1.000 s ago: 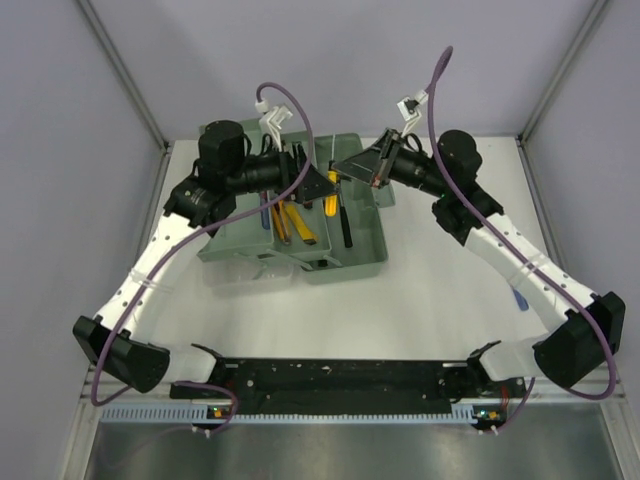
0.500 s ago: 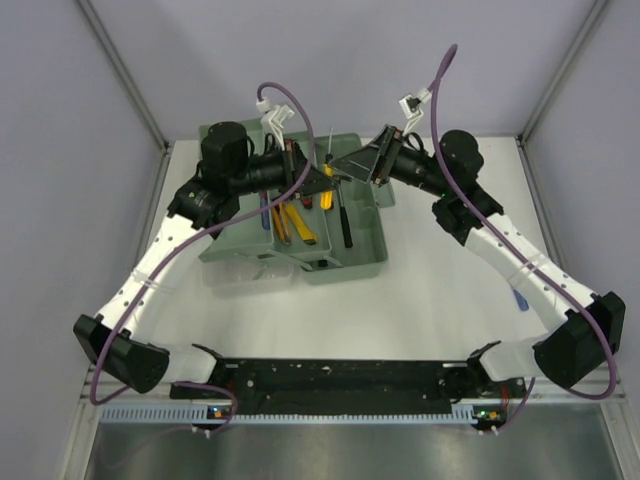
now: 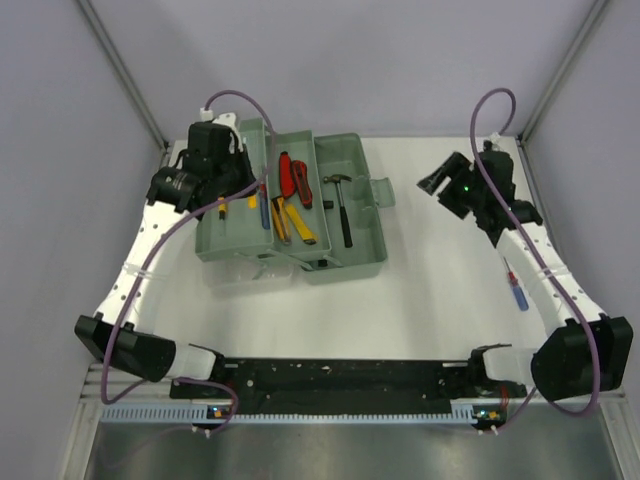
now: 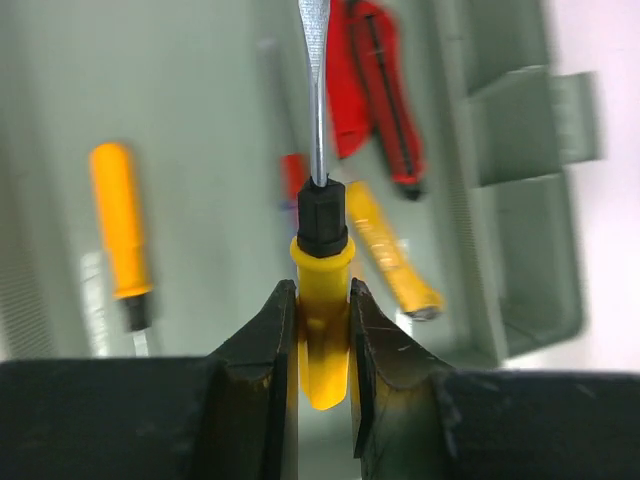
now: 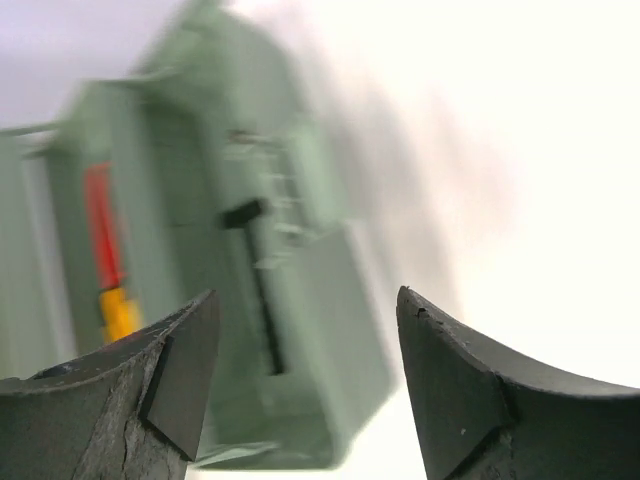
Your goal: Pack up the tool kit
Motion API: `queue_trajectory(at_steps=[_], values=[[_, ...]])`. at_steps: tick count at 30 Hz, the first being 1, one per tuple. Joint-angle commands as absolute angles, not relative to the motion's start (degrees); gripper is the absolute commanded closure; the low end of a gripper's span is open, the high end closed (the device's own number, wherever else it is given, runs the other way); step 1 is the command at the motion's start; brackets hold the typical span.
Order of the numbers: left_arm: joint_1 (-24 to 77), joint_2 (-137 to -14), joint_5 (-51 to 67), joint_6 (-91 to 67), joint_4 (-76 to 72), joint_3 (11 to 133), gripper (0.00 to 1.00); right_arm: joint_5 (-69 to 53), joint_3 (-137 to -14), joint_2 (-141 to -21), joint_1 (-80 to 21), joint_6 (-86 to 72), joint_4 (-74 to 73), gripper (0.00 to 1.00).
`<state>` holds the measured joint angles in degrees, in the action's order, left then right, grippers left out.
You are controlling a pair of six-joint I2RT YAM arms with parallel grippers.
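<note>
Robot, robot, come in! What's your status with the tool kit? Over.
Left gripper shut on yellow screwdriver, above open toolbox. Right gripper open, empty. Loose screwdriver lies on table. Nothing blocking.

the toolbox (image 3: 365, 255) is pale green and stands open, its sections spread side by side. a hammer (image 3: 344, 210) with a black handle lies lengthwise in the toolbox's right section, its head toward the far end. red-handled tools (image 3: 291, 178) lie at the far end of the toolbox's middle section, and yellow-handled tools (image 3: 295, 222) lie just in front of them at the near end. an orange screwdriver (image 4: 120, 230) lies flat in the toolbox's left section. a yellow screwdriver (image 4: 322, 335) is pinched by its handle in the left gripper (image 4: 322, 300) above that left section, with its metal shaft pointing out over the toolbox floor. a blue screwdriver (image 3: 516, 292) lies outside, well apart to the right of the toolbox.
</note>
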<state>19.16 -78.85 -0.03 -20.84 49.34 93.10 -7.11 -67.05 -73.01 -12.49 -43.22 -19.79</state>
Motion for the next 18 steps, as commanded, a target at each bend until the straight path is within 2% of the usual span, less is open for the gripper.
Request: queue_trajectory(at_steps=[1,7,9,15,18], values=[[15.39,-80.42,-10.19,-16.79,57.48,93.87,0.99,2.01,-58.9,-67.77,-4.51,-42.54,-28.47,0.31],[13.45,-83.58,-8.44,-17.48,57.65,91.41,0.94,8.16,-53.0,-64.34,4.74,-46.14,-31.63,0.32],[13.1,-84.63,-9.75,-18.1,57.92,90.88,0.88,9.75,-52.82,-64.6,6.84,-46.84,-33.13,0.33],[12.3,-86.48,-9.66,-17.14,58.8,90.0,0.84,15.12,-52.47,-66.18,11.24,-47.37,-35.6,0.33],[12.22,-86.4,-10.72,-16.88,59.06,90.0,0.77,15.99,-53.26,-67.41,13.26,-45.71,-35.68,0.32]])
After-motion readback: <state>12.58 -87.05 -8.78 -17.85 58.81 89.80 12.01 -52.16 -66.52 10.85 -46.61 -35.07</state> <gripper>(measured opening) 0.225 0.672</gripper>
